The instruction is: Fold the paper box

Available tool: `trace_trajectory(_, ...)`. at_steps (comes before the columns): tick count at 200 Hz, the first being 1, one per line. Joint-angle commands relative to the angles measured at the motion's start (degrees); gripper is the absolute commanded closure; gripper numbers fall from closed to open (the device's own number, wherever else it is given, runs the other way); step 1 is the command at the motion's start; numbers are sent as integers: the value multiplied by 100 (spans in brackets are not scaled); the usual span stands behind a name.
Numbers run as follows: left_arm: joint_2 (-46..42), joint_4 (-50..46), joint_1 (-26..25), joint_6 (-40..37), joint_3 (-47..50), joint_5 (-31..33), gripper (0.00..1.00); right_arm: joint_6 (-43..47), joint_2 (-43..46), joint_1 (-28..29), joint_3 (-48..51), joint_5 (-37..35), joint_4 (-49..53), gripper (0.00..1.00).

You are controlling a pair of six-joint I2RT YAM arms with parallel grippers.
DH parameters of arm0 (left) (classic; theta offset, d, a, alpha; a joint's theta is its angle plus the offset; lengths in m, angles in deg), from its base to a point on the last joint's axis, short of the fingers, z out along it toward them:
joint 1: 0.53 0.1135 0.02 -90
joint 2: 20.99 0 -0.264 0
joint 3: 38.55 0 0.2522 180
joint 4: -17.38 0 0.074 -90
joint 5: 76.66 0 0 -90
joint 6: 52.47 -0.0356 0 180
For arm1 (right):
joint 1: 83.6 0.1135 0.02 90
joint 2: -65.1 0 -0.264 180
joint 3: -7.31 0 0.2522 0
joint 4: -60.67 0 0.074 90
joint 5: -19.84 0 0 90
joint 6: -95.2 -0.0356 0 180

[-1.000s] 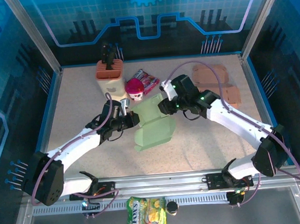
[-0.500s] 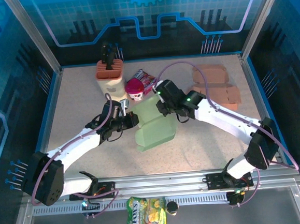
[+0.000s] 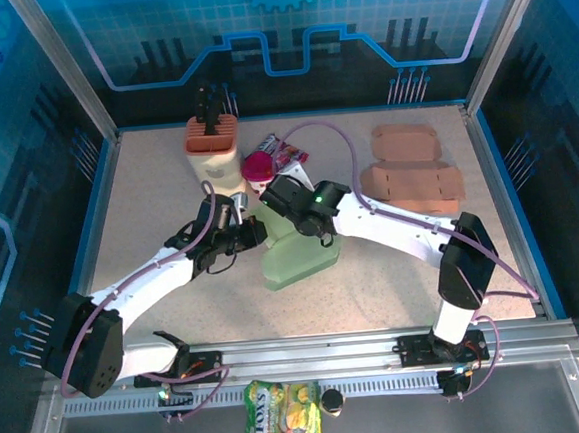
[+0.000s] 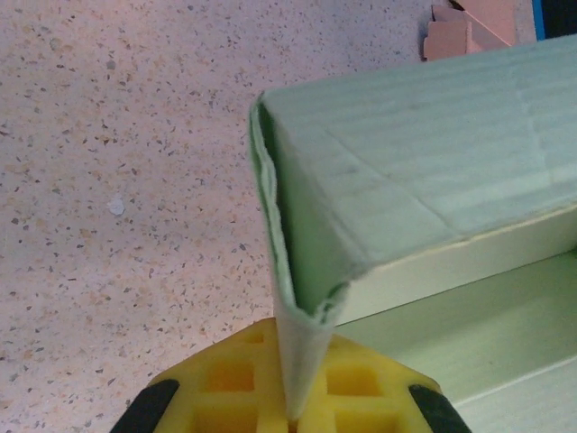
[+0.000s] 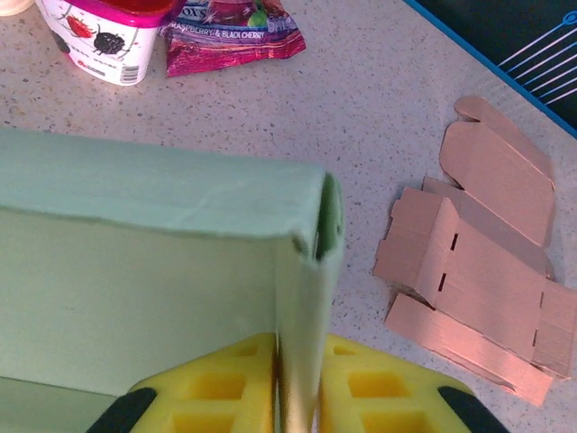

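Observation:
The pale green paper box [image 3: 297, 248] lies mid-table, partly folded, with one panel raised. My left gripper [image 3: 254, 233] pinches the box's left side wall; in the left wrist view that doubled green wall [image 4: 302, 298] runs straight down between the yellow pads [image 4: 230, 383]. My right gripper [image 3: 290, 198] is slightly open around the box's right side wall; in the right wrist view the folded green edge [image 5: 306, 298] stands loosely between its yellow pads [image 5: 374, 388]. The box's inner floor [image 5: 135, 298] shows to the left of that edge.
Flat tan box blanks [image 3: 411, 172] lie at the back right. A red-lidded yoghurt cup [image 3: 258, 169], a purple snack packet [image 3: 284, 149] and an orange-topped holder [image 3: 213, 147] stand behind the box. A yellow snack bag [image 3: 282, 414] lies beyond the front rail.
My right arm has turned its gripper almost on the spot, and the raised green panel has folded over with it. The left gripper has held still.

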Motion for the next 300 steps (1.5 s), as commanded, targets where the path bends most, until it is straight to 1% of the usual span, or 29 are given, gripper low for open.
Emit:
trace_trajectory(1, -122, 75, -41, -59, -218, -155, 100, 56, -141, -23, -294, -281, 124, 82)
trace_trajectory(35, -105, 58, -46, -64, -219, -160, 100, 14, -272, -46, -398, -440, 223, 86)
trace_trajectory(60, -98, 47, -54, -53, -229, -152, 100, -111, -423, -6, -496, -835, 444, 94)
trace_trajectory(74, -90, 46, -54, -36, -248, -136, 100, -259, -582, 15, -611, -1106, 668, 100)
trace_trajectory(89, -79, 43, -54, -31, -264, -136, 100, -419, -737, 85, -713, -1476, 924, 100)
trace_trajectory(105, -67, 22, -63, -25, -275, -129, 100, -475, -787, 156, -750, -1632, 1011, 100)
trace_trajectory(123, -58, 14, -63, -17, -276, -115, 100, -397, -769, 161, -716, -1527, 954, 100)
trace_trajectory(147, -67, 15, -68, -2, -264, -97, 100, -324, -634, 163, -627, -1333, 858, 91)
trace_trajectory(162, -66, 14, -63, 9, -267, -79, 100, -268, -458, 169, -471, -1169, 680, 83)
trace_trajectory(180, -50, 11, -68, 16, -263, -53, 100, -206, -240, 171, -281, -996, 427, 81)
trace_trajectory(192, -33, 24, -72, 20, -267, -42, 100, -165, -177, 162, -197, -921, 294, 83)
trace_trajectory(214, 19, 54, -80, 46, -260, 10, 100, -250, -236, 162, -196, -905, 291, 100)
trace_trajectory(264, 197, 189, -234, 136, -78, 575, 100, -583, -338, 186, 229, -734, 79, 100)
trace_trajectory(300, 530, 825, -381, 358, 380, 1012, 100, -753, -272, 227, 667, -746, -219, 100)
